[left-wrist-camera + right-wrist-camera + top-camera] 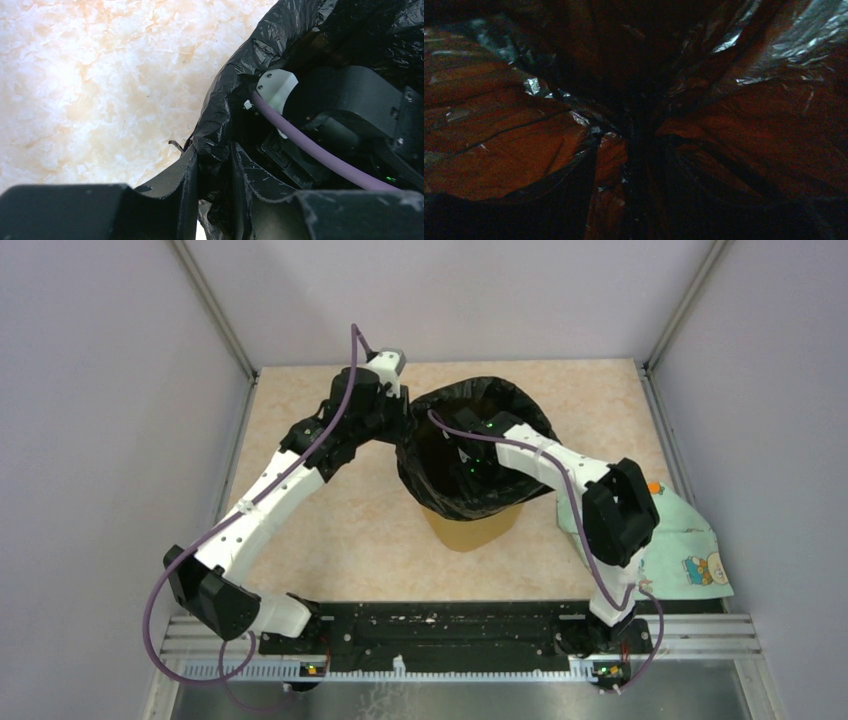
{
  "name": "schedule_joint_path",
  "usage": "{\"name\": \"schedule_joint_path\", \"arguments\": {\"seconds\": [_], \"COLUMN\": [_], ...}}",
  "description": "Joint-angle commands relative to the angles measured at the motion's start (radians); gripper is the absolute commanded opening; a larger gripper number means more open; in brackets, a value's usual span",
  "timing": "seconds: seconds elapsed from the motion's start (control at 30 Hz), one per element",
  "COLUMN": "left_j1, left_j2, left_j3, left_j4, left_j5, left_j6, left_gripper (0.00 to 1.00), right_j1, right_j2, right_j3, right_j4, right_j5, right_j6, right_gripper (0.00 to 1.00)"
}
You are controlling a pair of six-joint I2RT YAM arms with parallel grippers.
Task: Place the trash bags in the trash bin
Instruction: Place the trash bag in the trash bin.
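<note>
Black and glossy, gaping wide just above the middle of the top view and draping down over the trash bin [470, 530] as the trash bags [445, 490]. Leaving only the bin's mustard lower wall showing beneath the plastic. Standing together on the marbled peach counter [340, 530], near its middle.

Reaching from the lower left of that view with the left arm [270, 490] and meeting the bag's left edge. Clamping at bottom centre of the left wrist view: left jaws nearly together, pinching a bunched fold of the trash bags [235, 90] between them, above the counter [100, 75]. Crossing the right half of that frame, a purple cable [310, 145] and the black housing of the right arm [350, 95], sitting inside the bag's mouth.

Bending in from the lower right of the top view with the right arm [620, 505] and hanging its wrist down inside the open bag. Showing only dark, reddish-lit folds of the trash bags [524, 140] in the right wrist view, gathering toward a crease at centre. Hiding the right jaws, so cannot tell whether open or closed on anything.

Lying at the right edge of the top view, partly under the right arm: pale green patterned cloth [695, 550], off to the bin's right.
</note>
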Motion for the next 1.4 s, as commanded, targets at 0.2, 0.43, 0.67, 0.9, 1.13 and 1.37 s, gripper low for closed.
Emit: {"name": "schedule_joint_path", "arguments": {"seconds": [0.2, 0.43, 0.67, 0.9, 1.13, 1.37], "left_j1": [-0.013, -0.013, -0.013, -0.013, -0.014, -0.014], "left_j2": [0.022, 0.024, 0.025, 0.024, 0.032, 0.031], "left_j3": [-0.01, -0.011, -0.016, -0.017, -0.011, -0.011], "left_j4": [0.001, 0.004, 0.005, 0.008, 0.007, 0.004], "left_j5": [0.012, 0.012, 0.01, 0.011, 0.011, 0.011], "left_j6": [-0.005, -0.006, -0.005, -0.005, -0.004, -0.003], "left_gripper": [0.32, 0.32, 0.33, 0.33, 0.33, 0.34], "right_j1": [0.013, 0.018, 0.02, 0.023, 0.022, 0.022], "right_j2": [-0.105, -0.137, -0.154, -0.177, -0.208, -0.234], "right_j3": [-0.032, 0.024, 0.062, 0.133, 0.165, 0.201], "right_j4": [0.011, -0.015, -0.032, -0.056, -0.081, -0.088], "right_j5": [0.012, 0.018, 0.004, -0.006, 0.017, 0.013], "right_j6": [0.017, 0.028, 0.035, 0.045, 0.048, 0.05], "right_gripper": [0.52, 0.52, 0.52, 0.52, 0.52, 0.52]}}
